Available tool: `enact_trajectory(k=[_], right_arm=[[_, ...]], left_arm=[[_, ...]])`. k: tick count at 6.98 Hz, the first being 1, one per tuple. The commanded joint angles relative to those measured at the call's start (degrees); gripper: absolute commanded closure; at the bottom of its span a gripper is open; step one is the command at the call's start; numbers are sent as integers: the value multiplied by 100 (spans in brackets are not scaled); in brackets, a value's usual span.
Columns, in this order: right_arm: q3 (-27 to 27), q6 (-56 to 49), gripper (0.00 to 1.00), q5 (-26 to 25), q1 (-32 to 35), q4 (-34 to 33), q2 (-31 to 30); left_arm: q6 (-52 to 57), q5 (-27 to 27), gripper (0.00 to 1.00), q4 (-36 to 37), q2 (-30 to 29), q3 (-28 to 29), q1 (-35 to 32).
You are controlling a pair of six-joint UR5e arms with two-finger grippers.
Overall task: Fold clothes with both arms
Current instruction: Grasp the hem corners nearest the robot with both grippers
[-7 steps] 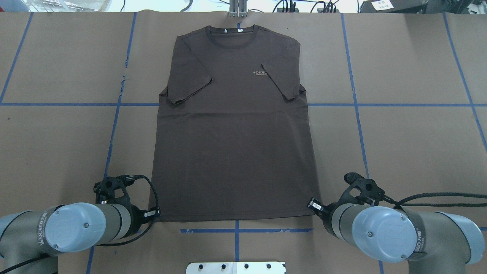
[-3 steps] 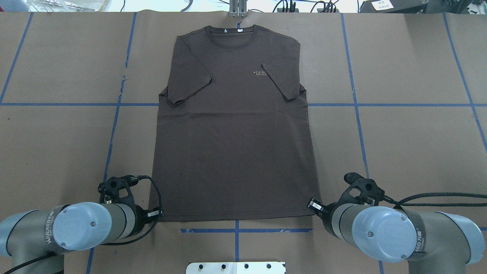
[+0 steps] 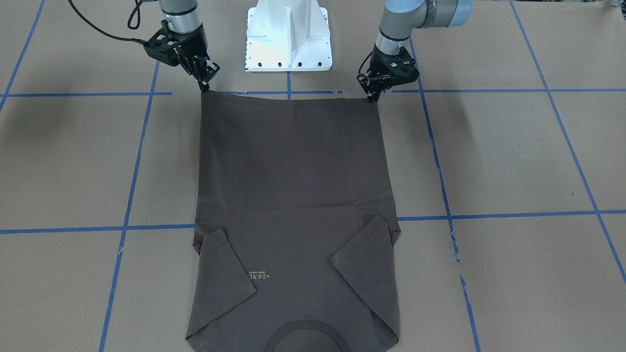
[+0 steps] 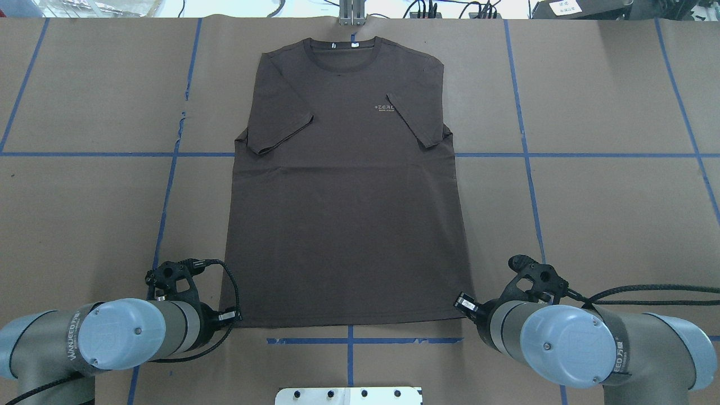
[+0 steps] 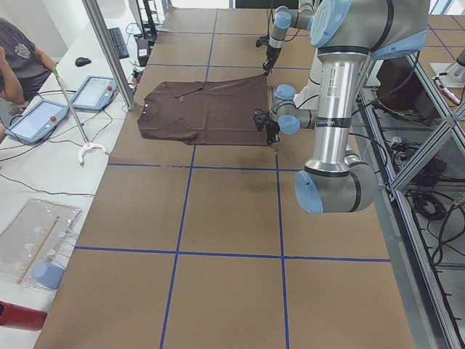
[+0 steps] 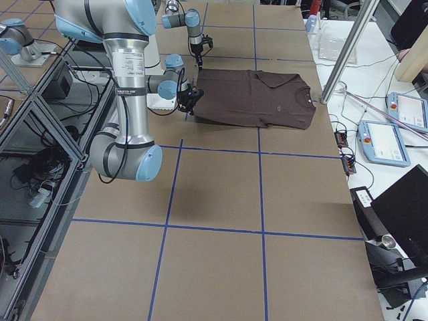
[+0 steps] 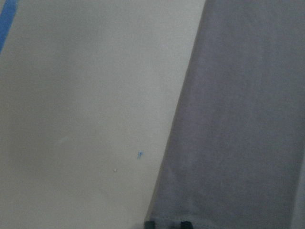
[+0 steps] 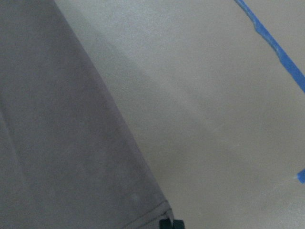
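Pale chest logo point(image 4: 385, 107) on the dark brown-grey short-sleeved T-shirt point(image 4: 343, 225) reading roughly "+ZEAL", smaller line beneath illegible, "WANJEED" lettering on the silver-grey tubular left arm point(image 4: 63, 344), partly visible on the right arm point(image 4: 620, 355).

Brown T-shirt point(image 4: 343, 225) flat, sleeves folded in; left arm point(image 4: 112, 340), right arm point(image 4: 568, 346) at hem corners

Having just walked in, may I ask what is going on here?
A dark brown T-shirt lies flat on the table, sleeves folded in. The left gripper is at one hem corner, the right gripper at the other; the right has gripped the cloth, the left is still closing.
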Motion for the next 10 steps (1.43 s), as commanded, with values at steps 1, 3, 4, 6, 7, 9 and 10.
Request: enact_trajectory(k=[1,3,4,6,7,9,10], right_arm=[[0,-5,100,0,0,0,3],[0,4,100,0,0,0,3],[0,4,100,0,0,0,3],[0,4,100,0,0,0,12],[0,-5,100,0,0,0,12],[0,4,100,0,0,0,12],[0,4,100,0,0,0,12]], left_arm=[[9,-16,100,0,0,-29,-4],[17,-16,58,-9,44,6,-4],[9,-42,55,-26,35,15,-4],[17,-42,54,-44,26,50,-4],[9,-51,56,-53,17,59,-4],[17,-51,100,-53,17,33,-4],[17,-60,100,-53,17,24,-4]])
